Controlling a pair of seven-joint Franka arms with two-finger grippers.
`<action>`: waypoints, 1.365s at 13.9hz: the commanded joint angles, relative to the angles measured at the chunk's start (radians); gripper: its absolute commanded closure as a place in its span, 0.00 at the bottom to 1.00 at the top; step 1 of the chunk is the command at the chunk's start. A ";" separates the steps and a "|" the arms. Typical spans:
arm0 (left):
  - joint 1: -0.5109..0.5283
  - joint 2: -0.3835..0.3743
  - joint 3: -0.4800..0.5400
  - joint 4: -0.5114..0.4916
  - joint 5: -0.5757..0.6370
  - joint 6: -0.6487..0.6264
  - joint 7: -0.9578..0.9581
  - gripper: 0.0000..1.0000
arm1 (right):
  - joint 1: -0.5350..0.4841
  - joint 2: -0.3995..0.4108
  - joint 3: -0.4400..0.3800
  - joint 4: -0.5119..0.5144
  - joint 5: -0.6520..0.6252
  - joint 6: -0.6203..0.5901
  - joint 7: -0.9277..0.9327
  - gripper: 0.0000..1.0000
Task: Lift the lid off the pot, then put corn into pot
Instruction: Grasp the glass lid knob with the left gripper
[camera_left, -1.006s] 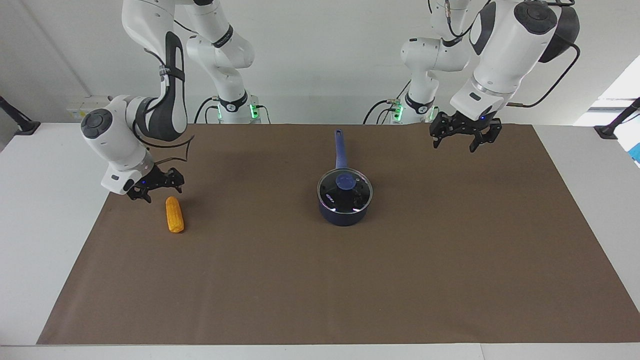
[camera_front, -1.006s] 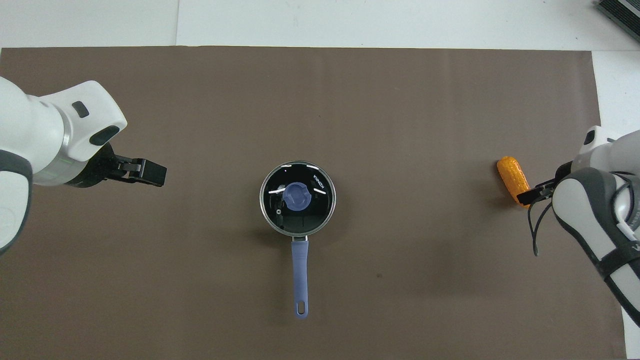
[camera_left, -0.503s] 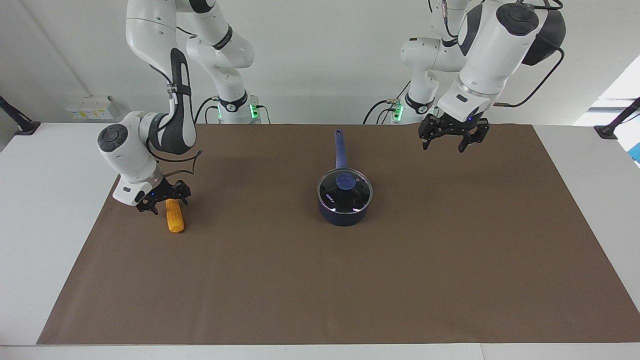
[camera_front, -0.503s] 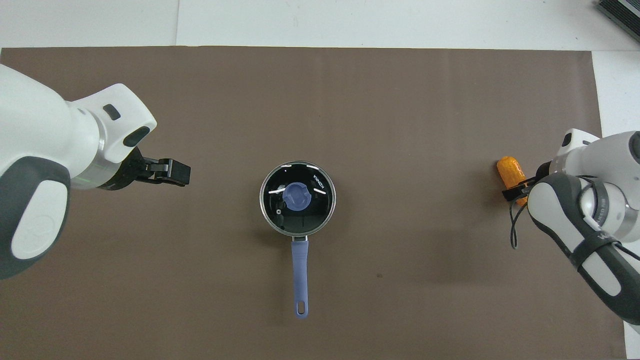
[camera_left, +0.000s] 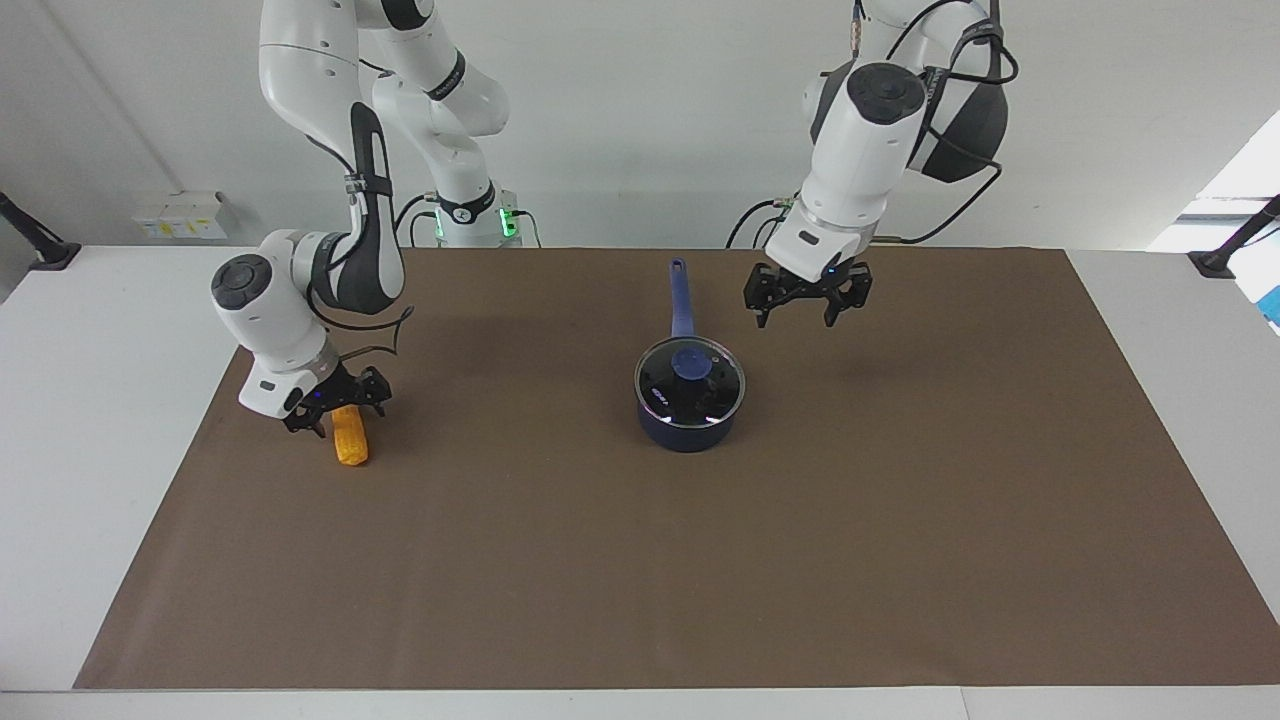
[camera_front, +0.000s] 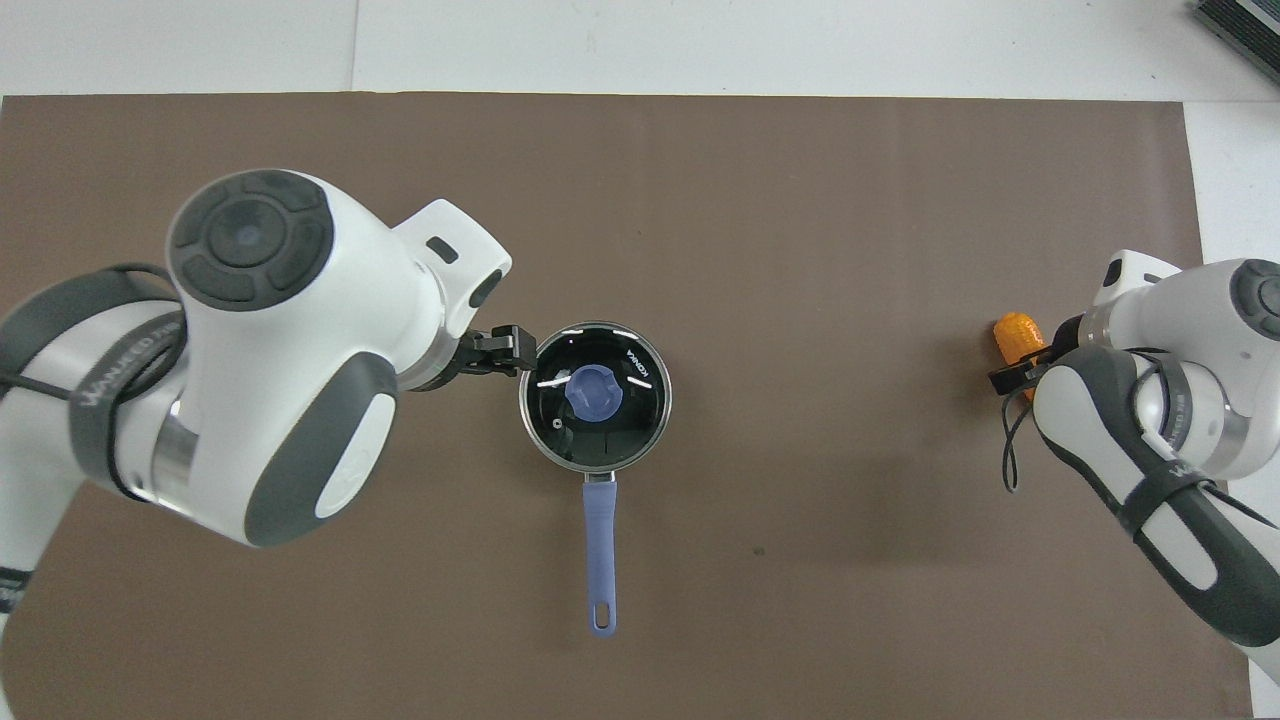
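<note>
the pot (camera_left: 688, 412) sits on the brown mat (camera_left: 900, 520) about midway between the two arms' ends of the table, its long handle (camera_left: 682, 297) running toward the robots, at twelve o'clock from the bowl in the facing view and at six o'clock in the overhead view. the lid (camera_left: 690, 380) rests closed on the rim, with the flat blue knob (camera_left: 691, 362) at its centre.

the left gripper (camera_left: 806, 303) hangs in the air with its fingers spread and nothing between them, over the mat just beside the pot toward the left arm's end, at about two o'clock from the lid in the facing view. it touches nothing.

the corn (camera_left: 349, 436) lies on the mat near the right arm's end, well apart from the pot, roughly at nine o'clock from it in the facing view. the right gripper (camera_left: 334, 404) is low over the end of the cob nearer the robots, fingers parted to either side of it; whether they touch it i cannot tell, and the cob looks to be lying flat.

the lid is probably glass with a metal rim: rigid, smooth, breakable, likely to slide if tipped. the knob is the only sensible hold, pinched across its flat sides and raised straight up. the cob looks light and firm with bumpy kernels, apt to roll; a pinch across its middle should suit it.
</note>
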 joint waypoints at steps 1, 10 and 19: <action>-0.087 0.073 0.018 -0.004 0.003 0.074 -0.121 0.00 | 0.002 0.037 0.003 0.004 -0.007 0.061 -0.015 0.00; -0.179 0.144 0.018 -0.065 0.014 0.240 -0.232 0.00 | -0.003 0.057 0.002 0.045 -0.007 0.058 -0.034 1.00; -0.176 0.156 0.018 -0.070 0.091 0.265 -0.223 0.21 | -0.017 -0.053 0.002 0.103 0.012 -0.117 0.067 1.00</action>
